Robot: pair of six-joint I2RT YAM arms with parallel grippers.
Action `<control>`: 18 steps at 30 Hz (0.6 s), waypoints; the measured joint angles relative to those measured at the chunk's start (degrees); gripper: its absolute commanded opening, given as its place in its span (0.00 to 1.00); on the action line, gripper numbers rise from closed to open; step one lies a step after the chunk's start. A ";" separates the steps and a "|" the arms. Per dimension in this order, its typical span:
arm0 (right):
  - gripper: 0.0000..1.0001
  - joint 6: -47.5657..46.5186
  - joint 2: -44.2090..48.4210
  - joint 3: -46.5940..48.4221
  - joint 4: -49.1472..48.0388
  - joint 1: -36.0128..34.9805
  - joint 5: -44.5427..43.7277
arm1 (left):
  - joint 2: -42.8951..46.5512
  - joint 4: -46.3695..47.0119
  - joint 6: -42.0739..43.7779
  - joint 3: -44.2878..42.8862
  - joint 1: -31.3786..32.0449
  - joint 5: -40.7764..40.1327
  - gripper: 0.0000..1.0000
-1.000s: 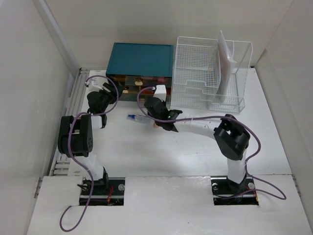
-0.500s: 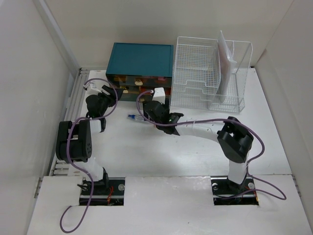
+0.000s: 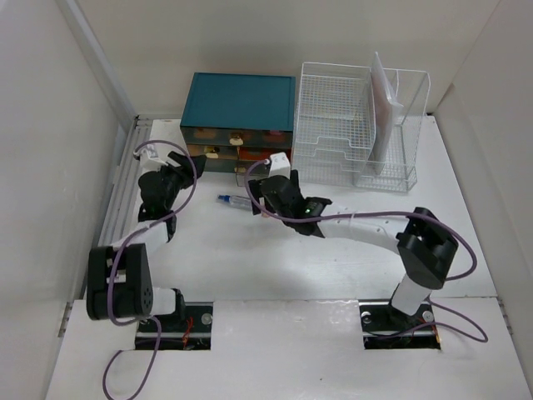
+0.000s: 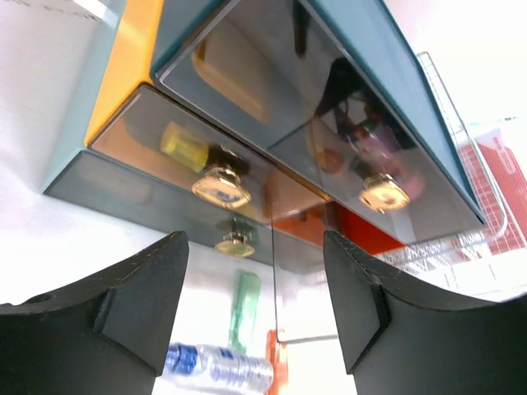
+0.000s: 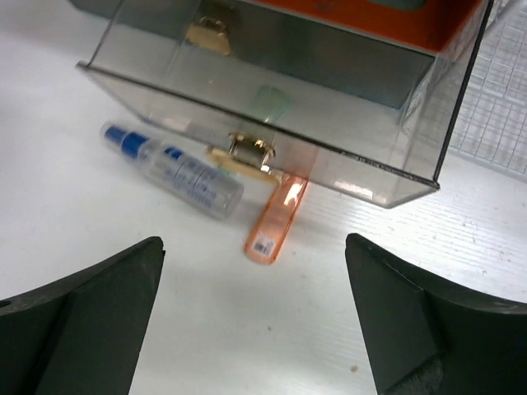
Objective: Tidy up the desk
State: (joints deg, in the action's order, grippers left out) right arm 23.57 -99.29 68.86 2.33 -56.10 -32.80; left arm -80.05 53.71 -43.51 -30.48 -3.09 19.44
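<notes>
The white desk (image 3: 250,258) carries a teal drawer cabinet (image 3: 241,102) at the back. A small spray bottle (image 3: 233,202) and a flat orange piece (image 5: 276,218) lie in front of it, beside a green stick (image 4: 243,311). In the right wrist view a clear smoky drawer (image 5: 272,115) with a gold knob (image 5: 247,152) stands pulled out above them. My right gripper (image 5: 254,271) is wide open over the bare desk just short of the orange piece. My left gripper (image 4: 255,243) is open and empty, facing the cabinet's lower drawers and their gold knobs (image 4: 221,186).
A white wire basket (image 3: 358,125) holding an upright pale folder stands to the right of the cabinet. A grey rail (image 3: 125,192) runs along the desk's left edge. White walls close in the back and both sides.
My right jaws have spread wide open and that arm's elbow has swung out to the right. The left arm has drawn back a little, its jaws opening slightly.
</notes>
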 measured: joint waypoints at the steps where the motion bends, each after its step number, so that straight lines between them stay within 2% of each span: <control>1: 0.95 -1.11 1.27 -0.92 -0.04 0.00 1.09 | 2.03 -1.31 0.66 0.68 0.20 -0.37 0.60; 4: 0.94 -5.51 4.96 -2.89 0.24 0.02 5.84 | 8.37 -5.03 3.69 3.10 1.84 -2.80 0.57; 9: 0.91 -22.71 11.47 -3.39 0.70 -0.02 21.86 | 16.24 -11.93 8.57 5.84 7.15 -5.97 0.56; 13: 0.83 -39.36 15.56 -2.51 2.97 -0.22 34.84 | 17.68 -17.64 12.37 5.92 11.61 -8.20 0.56; 18: 0.70 -60.67 15.98 1.31 13.64 -0.26 49.48 | 15.30 -30.32 16.94 1.57 16.92 -13.14 0.56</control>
State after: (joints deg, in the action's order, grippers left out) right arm -37.10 -83.31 70.17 15.97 -56.36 16.69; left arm -64.75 23.40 -26.57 -28.91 13.82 6.31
